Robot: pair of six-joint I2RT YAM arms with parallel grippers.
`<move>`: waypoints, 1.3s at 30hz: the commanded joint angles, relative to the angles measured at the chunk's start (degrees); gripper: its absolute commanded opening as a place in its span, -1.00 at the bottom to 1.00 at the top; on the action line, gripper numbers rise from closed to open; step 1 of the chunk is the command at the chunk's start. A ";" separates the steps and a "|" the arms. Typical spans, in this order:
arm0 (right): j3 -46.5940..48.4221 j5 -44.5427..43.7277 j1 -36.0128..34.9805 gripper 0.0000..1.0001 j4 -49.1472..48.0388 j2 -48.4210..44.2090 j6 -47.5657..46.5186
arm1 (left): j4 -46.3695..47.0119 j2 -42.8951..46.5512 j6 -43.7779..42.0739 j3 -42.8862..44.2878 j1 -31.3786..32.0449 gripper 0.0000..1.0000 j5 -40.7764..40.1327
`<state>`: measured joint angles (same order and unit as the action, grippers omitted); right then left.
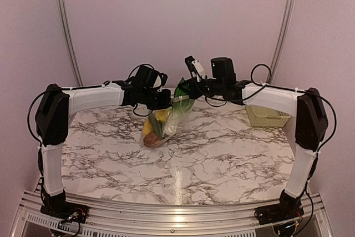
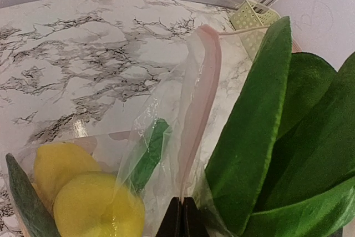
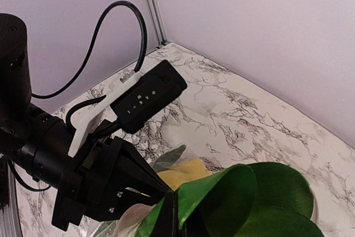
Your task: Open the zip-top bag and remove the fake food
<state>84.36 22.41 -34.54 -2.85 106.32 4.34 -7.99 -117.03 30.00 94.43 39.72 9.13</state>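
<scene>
The left hand [image 2: 182, 221] pinches the zip-top bag [image 1: 174, 118] and the right hand is shut against the green leaf; wrist-camera lettering [image 3: 145, 96] too small to read.

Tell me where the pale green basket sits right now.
In the top view the basket stands on the table's far right side, partly hidden by the right arm reaching over it.

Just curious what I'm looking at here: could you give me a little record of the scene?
Left end effector: shut on the zip strip of the clear crinkly plastic zip-top bag
Right end effector: shut against the big green plastic leaf; grip unclear
Bag: hanging between both end effectors
Inside: yellow plastic lemon pieces
Far right: pale green slatted basket
</scene>
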 commanded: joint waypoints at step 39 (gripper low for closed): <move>-24.05 4.46 8.08 -1.00 -10.65 -13.41 5.02 | 4.38 -1.70 8.77 -13.47 -15.07 -1.00 6.74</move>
<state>60.45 27.49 -28.21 -14.15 95.96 9.21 -3.14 -122.43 38.33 84.03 26.09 17.96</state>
